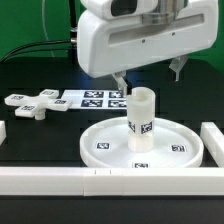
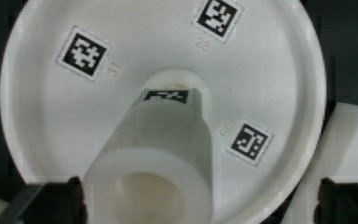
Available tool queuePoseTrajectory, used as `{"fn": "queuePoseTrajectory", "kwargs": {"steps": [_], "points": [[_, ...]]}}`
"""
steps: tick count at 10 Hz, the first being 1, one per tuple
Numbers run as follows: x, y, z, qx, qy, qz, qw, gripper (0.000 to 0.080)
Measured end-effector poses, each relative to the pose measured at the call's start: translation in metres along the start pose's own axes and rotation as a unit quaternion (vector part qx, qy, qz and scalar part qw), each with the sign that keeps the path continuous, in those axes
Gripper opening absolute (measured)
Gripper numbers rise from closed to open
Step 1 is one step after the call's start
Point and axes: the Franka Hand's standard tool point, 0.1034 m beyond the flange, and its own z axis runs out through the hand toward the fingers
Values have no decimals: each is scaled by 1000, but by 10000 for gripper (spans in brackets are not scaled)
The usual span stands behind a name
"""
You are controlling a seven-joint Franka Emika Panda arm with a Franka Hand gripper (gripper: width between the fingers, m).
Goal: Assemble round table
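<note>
Exterior view: post point(image 1: 141, 120) stands upright at the centre of the disc point(image 1: 110, 130), which sits mid-counter point(image 1: 40, 140) close to the near edge, just behind the front bar point(image 1: 50, 180). First step looks done to me; can't tell if it's fully seated. Cross piece point(image 1: 30, 106) lies loose toward the counter's edge at the exterior view's left, beside the marker board point(image 1: 95, 98) and well apart from the post. Fitting it is what's left. My pincer point(image 1: 150, 77) hangs above the post, spread wide and empty. The frame cuts off my arm.

Wrist view: I look down the post point(image 2: 158, 150) onto the disc point(image 2: 149, 45). My fingertips point(image 2: 60, 200) flank the post, clear of it. The post's own body hides its joint with the disc. Cross piece out of frame.
</note>
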Motion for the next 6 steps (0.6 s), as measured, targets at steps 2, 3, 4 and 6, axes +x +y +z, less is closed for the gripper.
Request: {"fn": "queuePoseTrajectory", "kwargs": {"steps": [2,3,4,6], "points": [[6,9,1,0,9,-16,1000,649],[5,10,1,1,8,-21,1000,649],[5,11,1,1,9,-25,1000,649],[2,17,4,2,7,-31,1000,649]]}}
